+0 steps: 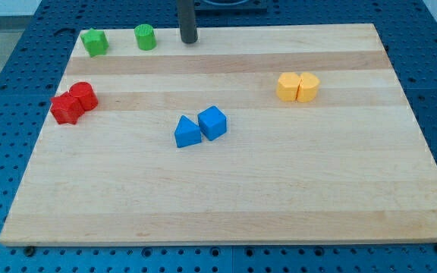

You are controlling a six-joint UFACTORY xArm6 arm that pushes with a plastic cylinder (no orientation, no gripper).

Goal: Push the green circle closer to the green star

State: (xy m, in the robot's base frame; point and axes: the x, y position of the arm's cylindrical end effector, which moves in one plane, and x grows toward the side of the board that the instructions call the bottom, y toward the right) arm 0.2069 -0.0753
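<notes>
Blue blocks (201, 126) sit nearest on the counter (226, 205). Up top, my tip (189, 41), a bare rod with no fingers, stands just right of the green circle (145, 36); the green star (94, 42) lies leftward beyond it.

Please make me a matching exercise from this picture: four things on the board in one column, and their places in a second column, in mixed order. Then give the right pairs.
Column 1
1. green circle
2. red blocks
3. yellow blocks
4. blue blocks

Column 2
A. near the middle of the board
B. toward the view's right, upper half
C. at the view's left edge
D. at the view's top, between the green star and my tip

Pairs: 1-D, 2-C, 3-B, 4-A
</notes>
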